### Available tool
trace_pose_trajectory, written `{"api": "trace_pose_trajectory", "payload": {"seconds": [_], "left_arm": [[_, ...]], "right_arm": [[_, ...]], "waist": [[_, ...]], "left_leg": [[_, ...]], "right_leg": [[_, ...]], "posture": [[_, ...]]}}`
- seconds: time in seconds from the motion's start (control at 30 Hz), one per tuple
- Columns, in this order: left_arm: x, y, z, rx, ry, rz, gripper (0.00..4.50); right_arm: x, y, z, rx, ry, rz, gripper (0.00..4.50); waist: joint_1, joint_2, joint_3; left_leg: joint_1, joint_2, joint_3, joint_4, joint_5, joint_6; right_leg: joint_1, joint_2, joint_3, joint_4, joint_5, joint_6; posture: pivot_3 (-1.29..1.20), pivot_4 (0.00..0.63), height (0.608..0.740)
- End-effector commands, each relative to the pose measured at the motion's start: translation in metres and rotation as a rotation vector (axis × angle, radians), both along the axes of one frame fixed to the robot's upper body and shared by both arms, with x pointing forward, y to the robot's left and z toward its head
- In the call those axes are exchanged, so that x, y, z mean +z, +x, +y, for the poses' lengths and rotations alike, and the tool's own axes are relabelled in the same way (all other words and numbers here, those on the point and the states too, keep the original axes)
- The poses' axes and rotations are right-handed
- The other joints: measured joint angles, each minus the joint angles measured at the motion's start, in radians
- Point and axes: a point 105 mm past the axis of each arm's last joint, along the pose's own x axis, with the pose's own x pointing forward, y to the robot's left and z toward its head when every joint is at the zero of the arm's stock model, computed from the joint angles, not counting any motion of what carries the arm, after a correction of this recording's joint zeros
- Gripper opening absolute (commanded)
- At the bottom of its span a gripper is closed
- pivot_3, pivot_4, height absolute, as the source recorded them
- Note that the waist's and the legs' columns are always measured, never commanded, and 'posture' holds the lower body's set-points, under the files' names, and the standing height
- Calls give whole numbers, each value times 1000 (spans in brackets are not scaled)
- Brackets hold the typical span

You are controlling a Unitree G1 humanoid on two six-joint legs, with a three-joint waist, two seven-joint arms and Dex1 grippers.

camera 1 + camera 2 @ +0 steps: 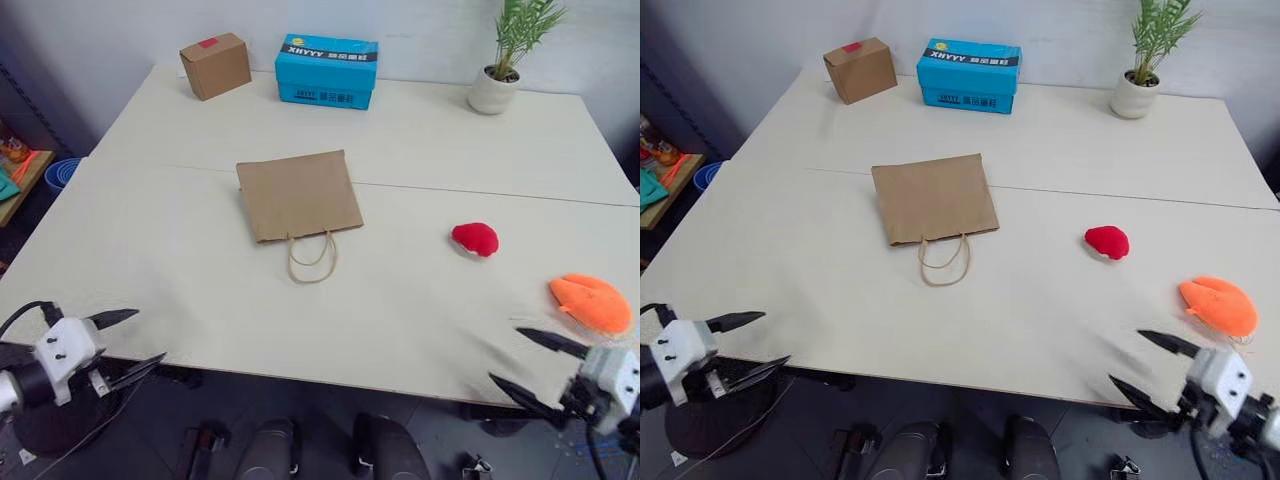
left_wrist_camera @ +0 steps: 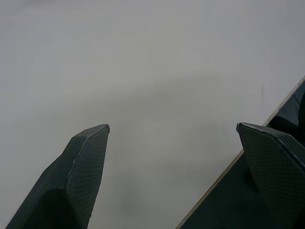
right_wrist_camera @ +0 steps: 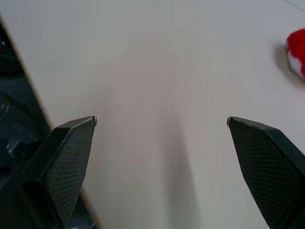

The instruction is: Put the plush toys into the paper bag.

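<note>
Blue box at table's far edge marked "XHYYY". Left gripper and right gripper spread wide, grasping nothing, touching nothing

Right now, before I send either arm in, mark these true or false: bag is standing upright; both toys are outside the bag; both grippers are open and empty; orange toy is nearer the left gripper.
1. The paper bag stands upright. False: it lies flat on the table.
2. The red toy and orange toy lie outside the bag. True.
3. The left gripper and right gripper are open and empty. True.
4. The orange toy is nearer the left gripper. False: it lies beside the right gripper.
</note>
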Motion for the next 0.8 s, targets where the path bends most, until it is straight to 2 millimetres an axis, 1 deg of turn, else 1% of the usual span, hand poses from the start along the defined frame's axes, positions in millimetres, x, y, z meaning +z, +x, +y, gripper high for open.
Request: {"api": "trace_pose_trajectory", "payload": {"seconds": [0.03,0.1,0.17,0.23,0.3,0.37,0.43,0.47,0.57,0.6,0.7,0.77,0.8], "left_arm": [[12,-6,-12,-70,-35,14,4466],[24,2,-26,-96,-111,23,4466],[41,12,-45,-151,-192,20,4466],[54,32,-69,-222,-184,-9,4466],[61,53,-86,-254,-98,-74,4466],[65,77,-104,-280,-11,-141,4466],[68,97,-121,-301,3,-184,4466],[67,106,-128,-306,16,-198,4466],[59,134,-155,-357,98,-257,4466],[56,140,-160,-371,119,-271,4466],[48,155,-179,-406,129,-293,3876],[43,159,-190,-437,119,-289,3348],[42,161,-194,-452,117,-293,3017]], "right_arm": [[-5,-3,-2,-21,-18,-46,4500],[0,7,6,-35,27,-99,4500],[7,17,20,-18,72,-145,4500],[19,30,39,7,138,-203,4500],[29,39,54,22,189,-247,4500],[40,48,67,32,226,-294,4500],[47,56,79,40,254,-327,4500],[49,59,85,49,263,-334,4500],[49,66,101,76,276,-346,4500],[49,68,103,78,277,-349,4500],[48,71,107,71,271,-355,4500],[47,71,106,63,265,-355,4500],[46,71,106,55,264,-355,4500]], "waist": [[-4,0,0],[-6,0,0],[-4,1,0],[-2,2,1],[4,5,1],[5,6,0],[3,4,0],[3,4,-1],[1,3,-1],[0,2,0],[-3,2,0],[-2,1,0],[-2,1,0]], "left_leg": [[0,0,1,0,0,0],[0,1,1,0,-1,0],[0,1,1,0,0,-1],[1,2,1,2,1,-2],[1,2,1,2,4,-6],[0,2,2,2,6,-10],[-1,1,4,1,6,-10],[-2,1,6,1,9,-5],[-2,1,13,1,10,-4],[-2,1,14,2,10,-4],[-1,3,18,3,10,-3],[-2,4,19,5,10,-3],[-2,5,19,6,10,-4]], "right_leg": [[0,0,1,0,0,0],[-1,0,2,0,0,0],[-1,0,2,1,0,-1],[-1,1,2,3,1,-2],[-1,1,2,3,2,-3],[-1,2,2,4,2,-2],[-3,3,2,6,2,-2],[-5,5,3,9,2,-2],[-8,8,2,11,2,-1],[-8,14,1,12,2,-1],[-9,16,6,12,3,1],[-10,16,7,12,3,1],[-10,17,8,13,3,1]], "posture": [[0,150,740],[0,150,740],[0,150,740],[0,150,740],[0,150,740],[0,150,740],[0,150,740],[0,150,740],[0,150,740],[0,150,740],[0,150,740],[0,150,740],[0,150,740]]}}
